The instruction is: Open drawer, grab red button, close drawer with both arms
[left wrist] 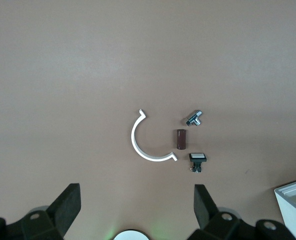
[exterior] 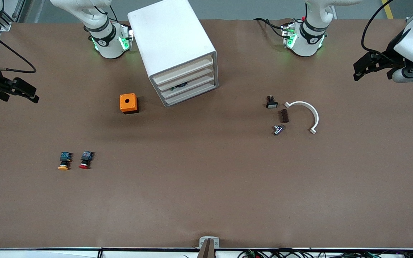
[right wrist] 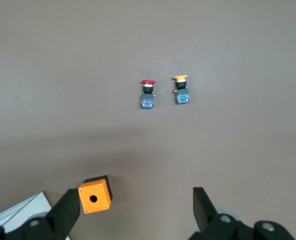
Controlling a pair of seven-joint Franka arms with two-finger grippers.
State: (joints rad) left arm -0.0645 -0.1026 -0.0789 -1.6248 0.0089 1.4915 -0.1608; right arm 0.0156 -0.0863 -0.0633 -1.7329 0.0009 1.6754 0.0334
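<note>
Front view: button (exterior: 85, 159) seen lower left on the surface (exterior: 206, 186) (beside a yellow-capped twin (exterior: 64, 161)), right claw (exterior: 31, 94) spread wide at frame's left edge, left claw (exterior: 357, 71) wide at right edge, both waiting; right wrist view: button (right wrist: 148, 93) upper centre, claw (right wrist: 133, 207) empty.

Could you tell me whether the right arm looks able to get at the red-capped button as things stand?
Probably yes: the button lies in the open beside its yellow-capped twin, nothing over it, and the right end effector hangs open above that end of the table.
</note>
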